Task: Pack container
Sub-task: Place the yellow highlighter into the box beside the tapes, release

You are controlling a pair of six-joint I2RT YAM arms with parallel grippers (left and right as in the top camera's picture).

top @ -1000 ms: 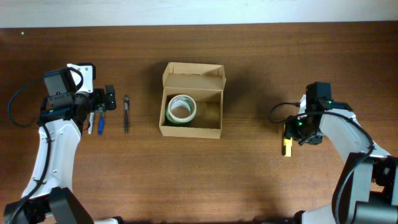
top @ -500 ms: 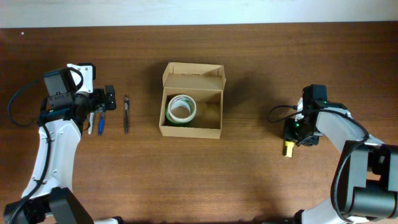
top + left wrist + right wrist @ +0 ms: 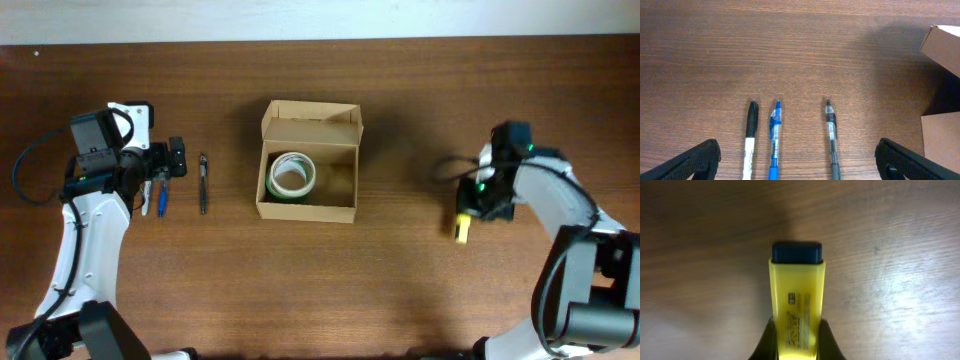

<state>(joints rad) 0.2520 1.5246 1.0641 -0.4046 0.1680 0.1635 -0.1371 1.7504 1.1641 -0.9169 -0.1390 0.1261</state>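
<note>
Right wrist shows my right hand (image 3: 797, 342) pinching the yellow highlighter (image 3: 796, 290) far from its cap; I'd lift level, then carry to the container (image 3: 306, 211).

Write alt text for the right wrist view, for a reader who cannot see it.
A yellow highlighter with a dark blue cap, pointing up the frame, is clamped near its lower end between the two fingers of the right pincer. Behind it lies a brown wooden table.
</note>
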